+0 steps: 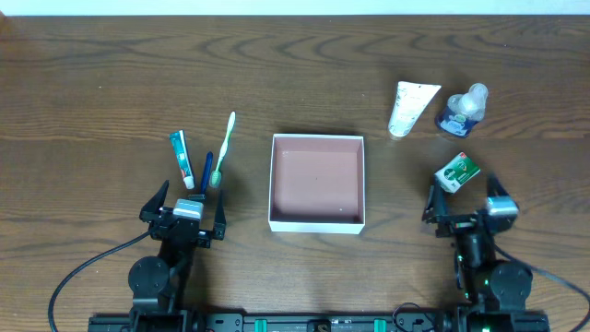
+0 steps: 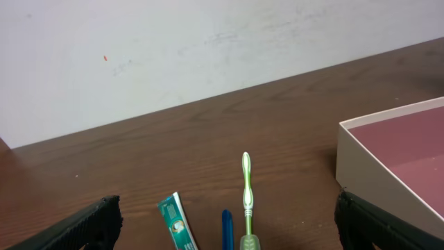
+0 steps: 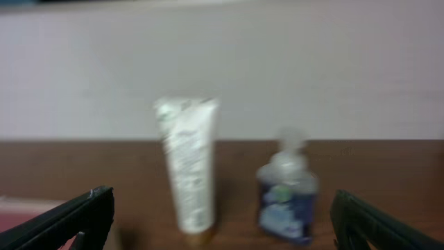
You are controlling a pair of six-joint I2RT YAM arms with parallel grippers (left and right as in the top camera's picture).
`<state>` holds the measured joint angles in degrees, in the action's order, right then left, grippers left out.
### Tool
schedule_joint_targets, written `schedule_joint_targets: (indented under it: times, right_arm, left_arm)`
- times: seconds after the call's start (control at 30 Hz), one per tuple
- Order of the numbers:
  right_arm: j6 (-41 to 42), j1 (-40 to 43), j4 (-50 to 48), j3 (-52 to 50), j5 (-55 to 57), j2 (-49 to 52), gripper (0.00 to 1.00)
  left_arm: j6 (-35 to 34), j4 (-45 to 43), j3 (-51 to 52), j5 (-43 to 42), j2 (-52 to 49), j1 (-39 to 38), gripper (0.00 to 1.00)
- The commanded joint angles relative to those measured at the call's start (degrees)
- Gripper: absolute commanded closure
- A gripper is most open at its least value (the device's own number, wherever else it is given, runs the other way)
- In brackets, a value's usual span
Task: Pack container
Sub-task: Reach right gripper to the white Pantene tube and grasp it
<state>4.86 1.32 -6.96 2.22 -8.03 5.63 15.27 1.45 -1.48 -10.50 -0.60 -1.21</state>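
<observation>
The container (image 1: pixel 316 222), a shallow white-walled square box with a pinkish-brown floor, sits empty at the table's middle. To its left lie a small green toothpaste tube (image 1: pixel 182 159), a blue stick-like item (image 1: pixel 206 171) and a green toothbrush (image 1: pixel 222 148). My left gripper (image 1: pixel 189 203) is open just in front of them. The left wrist view shows the tube (image 2: pixel 177 223), blue item (image 2: pixel 227 228) and toothbrush between the open jaws (image 2: pixel 232 235). My right gripper (image 1: pixel 464 199) is open and empty right in front of a green box (image 1: pixel 457 172).
A white tube (image 1: pixel 408 108) and a blue soap bottle (image 1: pixel 462 112) lie at the back right. They also show, blurred, in the right wrist view as the tube (image 3: pixel 187 163) and the bottle (image 3: pixel 286 198), beyond the open jaws (image 3: pixel 222 222). A pale wall stands behind the table.
</observation>
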Motion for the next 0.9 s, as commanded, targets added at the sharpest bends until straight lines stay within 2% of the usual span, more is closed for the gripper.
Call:
schedule_joint_targets:
  times: [0.0,0.1,0.17,0.33,0.47,0.57,0.67,0.77,0.87]
  right_arm:
    - [-1.9,-0.6,0.2,8.0,-10.3,8.2,0.01]
    - [-2.3,-0.6,3.2,19.5,-13.6,20.3,0.01]
    - [-3.8,-0.6,8.6,29.4,-17.4,29.5,0.01]
    - [-5.4,-0.6,30.1,58.5,-25.1,52.3,0.01]
    - [-5.3,-0.3,44.5,79.0,-25.4,65.7,0.01]
    - [-5.1,-0.2,47.3,86.2,-25.4,71.1,0.01]
    - [-6.5,-0.2,47.9,87.1,-24.5,72.3,0.01]
    - [-15.9,-0.2,49.0,86.9,-22.2,73.0,0.01]
    - [-19.9,-0.2,52.3,86.9,-14.5,74.1,0.01]
  left_arm:
    - [0.3,1.5,1.2,-0.2,0.3,0.3,0.02]
    - [0.3,1.5,1.2,-0.2,0.3,0.3,0.02]
    - [0.3,1.5,1.2,-0.2,0.3,0.3,0.02]
    - [0.3,1.5,1.2,-0.2,0.3,0.3,0.02]
    - [0.3,1.5,1.2,-0.2,0.3,0.3,0.02]
    - [0.3,1.5,1.2,-0.2,0.3,0.3,0.02]
    - [0.3,1.5,1.2,-0.2,0.3,0.3,0.02]
    - [0.3,1.5,1.2,-0.2,0.3,0.3,0.02]
    - [0.3,1.5,1.2,-0.2,0.3,0.3,0.02]
